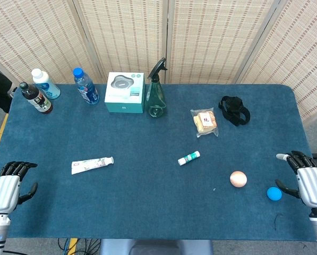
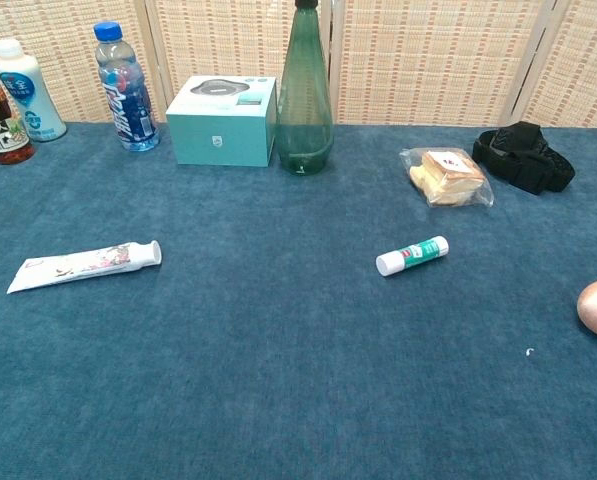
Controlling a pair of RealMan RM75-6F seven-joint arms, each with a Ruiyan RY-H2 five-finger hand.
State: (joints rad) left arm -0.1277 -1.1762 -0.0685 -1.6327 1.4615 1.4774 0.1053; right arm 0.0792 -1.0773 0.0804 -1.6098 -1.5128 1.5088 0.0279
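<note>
Both hands only in head view: left hand (image 1: pixel 7 187), right hand (image 1: pixel 307 180) empty, fingers apart; blue ball (image 1: pixel 274 193) beside right.

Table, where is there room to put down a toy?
Bare cloth lies between the toothpaste tube and the glue stick, and along the front edge between the left hand and the peach ball. It is crowded along the back, from the bottles to the black strap.
</note>
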